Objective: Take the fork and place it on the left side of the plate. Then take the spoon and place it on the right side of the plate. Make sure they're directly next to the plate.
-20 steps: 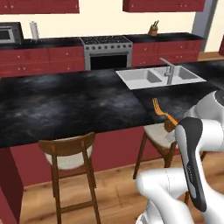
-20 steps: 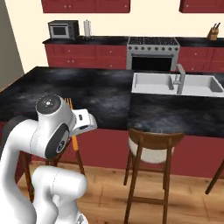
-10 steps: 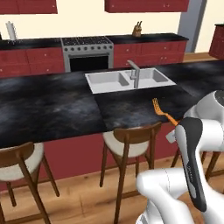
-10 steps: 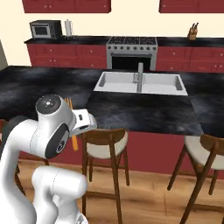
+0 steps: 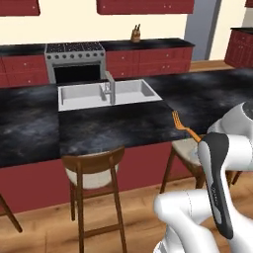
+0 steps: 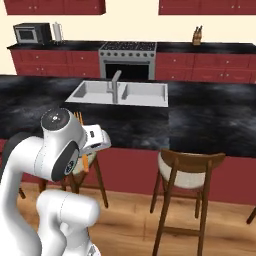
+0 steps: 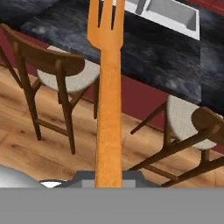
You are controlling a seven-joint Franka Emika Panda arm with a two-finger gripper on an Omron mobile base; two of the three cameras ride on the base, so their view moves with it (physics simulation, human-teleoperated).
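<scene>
Off the near edge of the island worktop point(image 5: 99, 128), over the stools, the claw point(image 7: 108, 177) is sitting pinched tight on the fork point(image 7: 106, 87), gripping it low on the handle. In the hand view the orange handle is running straight up from between the fingers, w/ the tines at the top, so the fork's long axis is lying across the claw's own reach. From the left base view the fork point(image 5: 184, 126) is poking up and out past the white arm, tines pointing toward the worktop's far side; from the right base view just a sliver of the fork point(image 6: 80, 125) is peeking beside the arm's upper joint.

Beyond the fork, the dark worktop is stretching across, w/ the sink point(image 5: 106, 94) and faucet point(image 5: 110, 86) set into its far half, roughly straight ahead of the claw. Wooden stools point(image 5: 94, 173) are tucked under the near edge; stove point(image 6: 127, 60) and microwave point(image 6: 31, 33) are standing on the back counter.

Judgement: step in hand is carrying the fork to the plate, and neither plate nor spoon can be made out on this stretch of worktop. So which way the drop spot lies from the claw can't be told. Once found, the fork probably needs laying flat, handle parallel to the plate's left edge and right beside it. Spoon part is likely not begun.
</scene>
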